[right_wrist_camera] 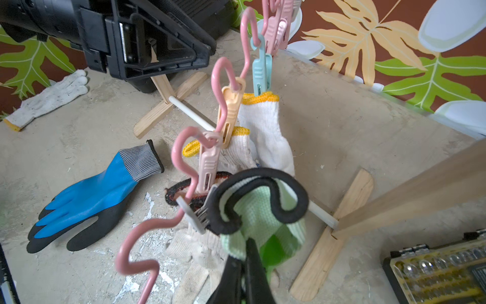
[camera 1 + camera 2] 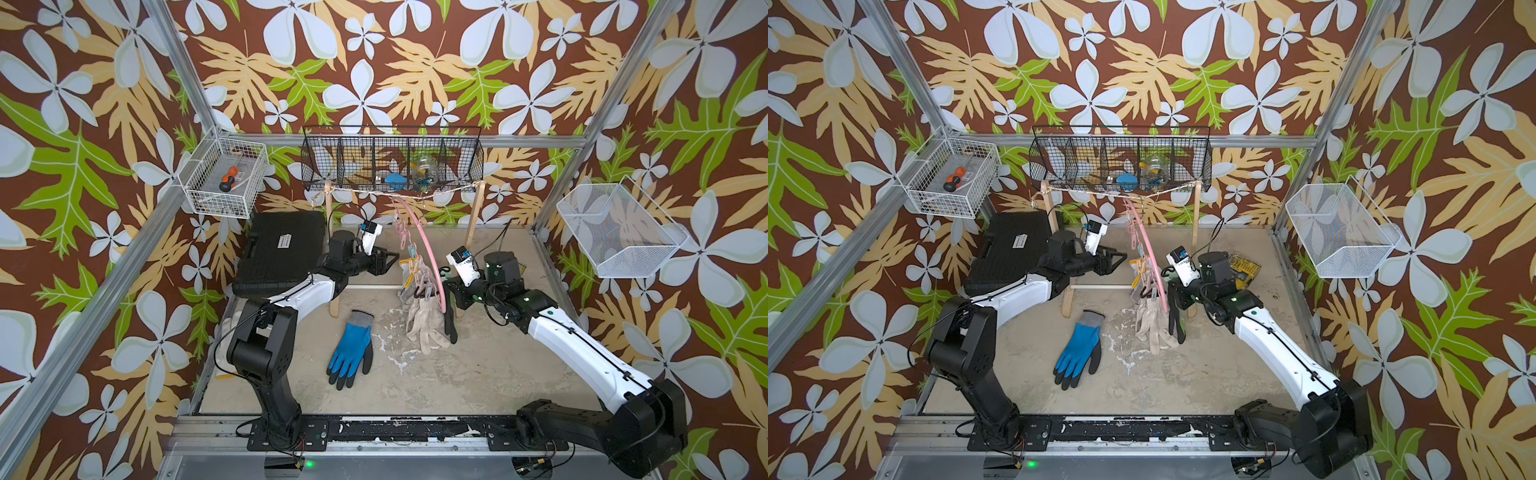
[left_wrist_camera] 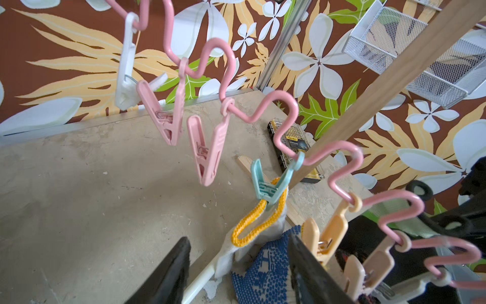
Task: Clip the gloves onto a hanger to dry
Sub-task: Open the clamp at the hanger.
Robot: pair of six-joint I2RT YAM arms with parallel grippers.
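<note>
Right gripper (image 1: 246, 252) is clamped on the neon green glove (image 1: 263, 218) at the low end of the pink hanger (image 2: 428, 249), where white knit gloves (image 1: 265, 126) hang clipped. Left gripper (image 2: 388, 259), jaws apart, hovers beside the hanger. Blue-and-black glove (image 2: 351, 353) lies on the table near the hanger. Behind the hanger, a black wire basket (image 2: 357, 143) holds a clear jar (image 2: 424, 170); to the hanger's left, a white wire basket (image 2: 216, 203) holds a screwdriver (image 2: 227, 179).

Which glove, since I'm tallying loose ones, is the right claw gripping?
The green-and-black glove, pinched in the right claw; the blue glove lies flat, untouched.
</note>
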